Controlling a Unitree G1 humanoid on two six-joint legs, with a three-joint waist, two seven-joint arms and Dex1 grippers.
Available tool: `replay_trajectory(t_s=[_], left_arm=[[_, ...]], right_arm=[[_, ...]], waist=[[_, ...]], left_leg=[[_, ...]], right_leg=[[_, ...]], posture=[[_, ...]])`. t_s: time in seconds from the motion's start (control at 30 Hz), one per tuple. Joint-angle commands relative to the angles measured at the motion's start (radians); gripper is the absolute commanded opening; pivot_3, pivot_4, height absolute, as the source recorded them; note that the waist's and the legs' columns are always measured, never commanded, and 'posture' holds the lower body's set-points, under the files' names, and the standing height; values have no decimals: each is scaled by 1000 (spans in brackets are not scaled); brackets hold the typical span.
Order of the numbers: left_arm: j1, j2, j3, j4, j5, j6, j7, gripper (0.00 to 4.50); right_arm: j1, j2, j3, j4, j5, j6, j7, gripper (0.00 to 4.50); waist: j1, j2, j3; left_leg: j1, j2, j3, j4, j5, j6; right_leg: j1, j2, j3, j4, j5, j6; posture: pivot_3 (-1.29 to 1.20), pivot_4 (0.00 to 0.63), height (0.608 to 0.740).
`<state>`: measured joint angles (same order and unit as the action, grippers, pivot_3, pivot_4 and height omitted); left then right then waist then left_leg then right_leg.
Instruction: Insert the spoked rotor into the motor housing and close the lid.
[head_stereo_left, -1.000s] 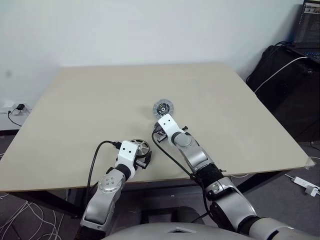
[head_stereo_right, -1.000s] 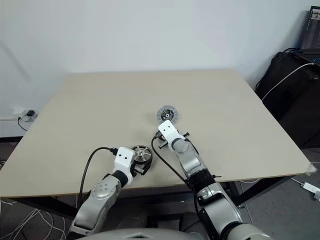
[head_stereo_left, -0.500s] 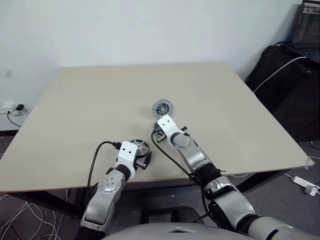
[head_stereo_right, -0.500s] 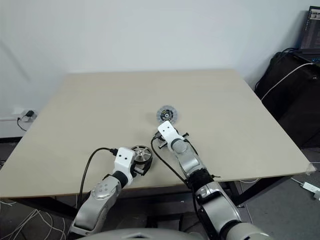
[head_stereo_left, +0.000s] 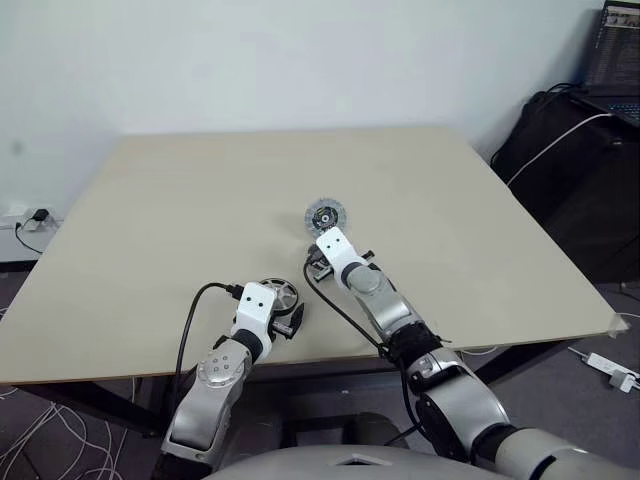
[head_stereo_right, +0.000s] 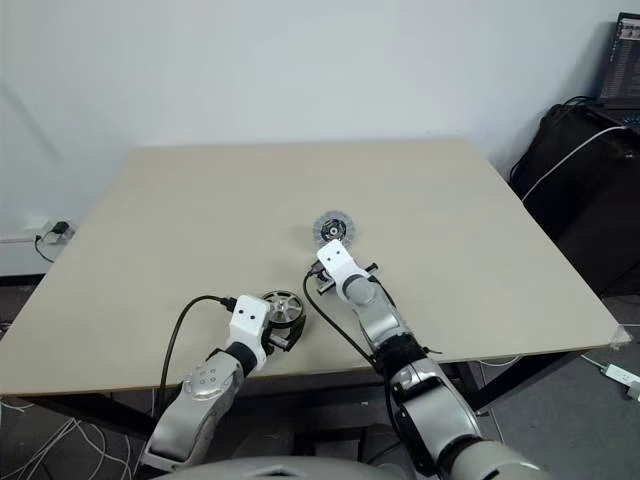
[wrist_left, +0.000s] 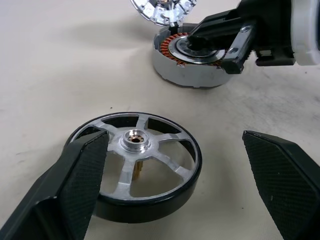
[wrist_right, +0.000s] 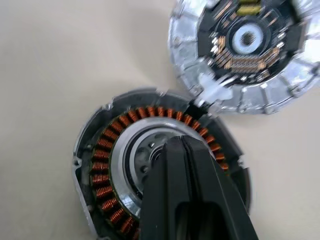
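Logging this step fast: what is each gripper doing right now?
Left gripper: open, fingers on either side of the spoked rotor.
Right gripper: shut, empty, tips over the motor housing centre.

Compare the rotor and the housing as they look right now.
The rotor is an open wheel with spokes and gaps; the housing is a puck ringed with copper windings. The rotor lies between the open fingers of the left end effector, apparently untouched; the shut right end effector sits over the housing's centre. The rotor has a dark rim, the housing a grey metal wall. Both are round and lie flat on the table.
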<state>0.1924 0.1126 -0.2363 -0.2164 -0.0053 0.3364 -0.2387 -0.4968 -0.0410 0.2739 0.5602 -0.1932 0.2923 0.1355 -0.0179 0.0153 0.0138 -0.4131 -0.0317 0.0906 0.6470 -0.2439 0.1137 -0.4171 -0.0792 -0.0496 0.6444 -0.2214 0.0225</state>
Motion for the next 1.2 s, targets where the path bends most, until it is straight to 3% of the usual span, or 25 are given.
replay_trajectory(t_s=[0.03, 0.23, 0.33, 0.5, 0.83, 1.2], left_arm=[[-1, -43, 40, -60, -10, -100, 59, 4500], [16, -81, 85, -2, 24, -204, 148, 4500], [48, -123, 122, 4, -146, -134, 71, 4500], [55, -183, 156, 31, -260, -54, 57, 4500], [-5, -234, 218, 79, -410, 8, 89, 4500], [-46, -265, 266, 82, -680, 135, 86, 4500]], right_arm=[[98, -29, -24, -271, 47, -26, 65, 18], [339, -93, -49, -605, 110, 4, 133, 18], [449, -117, -73, -710, 132, 41, 138, 18], [539, -121, -102, -779, 146, 84, 118, 18], [559, -112, -130, -817, 155, 118, 94, 18], [563, -104, -133, -824, 156, 126, 80, 18]], waist=[[3, 0, 0], [11, 0, 0], [10, -2, 1], [9, -8, 6], [11, -9, 7], [11, -10, 7]], left_leg=[[-1, 0, 0, 0, 0, 0], [-2, 0, 0, 0, -1, 2], [-2, 0, 0, 0, -2, 3], [-2, 0, 0, 1, -2, 3], [-1, 1, 0, 2, -2, 3], [-2, 1, 0, 3, -2, 3]], right_leg=[[0, 0, 0, 0, 0, 0], [-1, -1, 0, -2, -1, 1], [0, -1, 0, -2, -1, 1], [0, -1, 0, -2, -4, 6], [1, -1, -2, -2, -3, 6], [1, -1, -3, -3, -2, 3]], posture=[[0, 0, 740], [0, 0, 740], [0, 0, 740], [0, 0, 740], [0, 0, 740], [0, 0, 740]])
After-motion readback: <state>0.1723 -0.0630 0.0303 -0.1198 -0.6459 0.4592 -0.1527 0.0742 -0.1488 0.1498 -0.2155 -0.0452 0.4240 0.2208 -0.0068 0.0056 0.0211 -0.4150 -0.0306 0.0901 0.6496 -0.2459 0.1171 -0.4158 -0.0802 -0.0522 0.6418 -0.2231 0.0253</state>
